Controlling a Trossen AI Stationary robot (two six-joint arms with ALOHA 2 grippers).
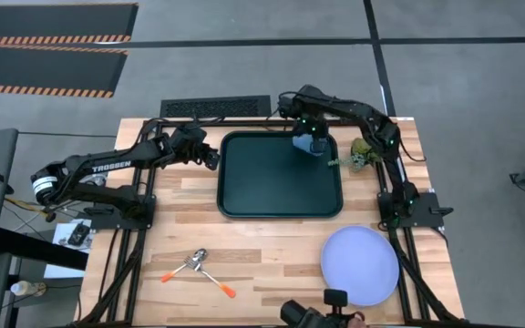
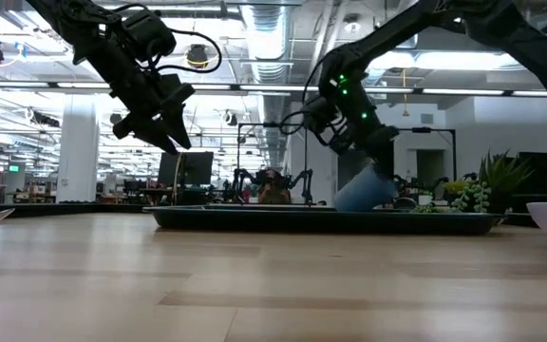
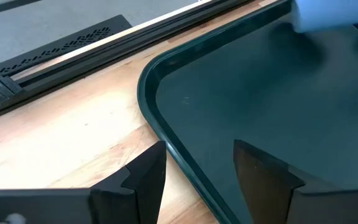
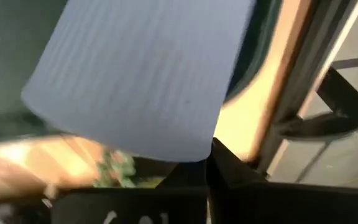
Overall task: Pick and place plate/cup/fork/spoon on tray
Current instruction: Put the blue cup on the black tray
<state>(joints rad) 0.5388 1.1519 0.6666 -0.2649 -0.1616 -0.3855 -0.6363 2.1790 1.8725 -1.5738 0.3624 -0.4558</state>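
While pinched tilted: cup [image 1: 314, 144] in right gripper [image 1: 310, 143], over tray [image 1: 281, 175] corner.

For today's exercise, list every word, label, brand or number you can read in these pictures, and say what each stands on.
"TROSSEN": white letters along the left arm, read in the high view.
White marks by the right claw in its wrist view: too blurred to read.
No other text is legible.

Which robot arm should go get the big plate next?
Probably the right. The plate lies on the right side of the table, near that arm's base. Its right gripper must first set the cup onto the tray. The left gripper is open but farther away.
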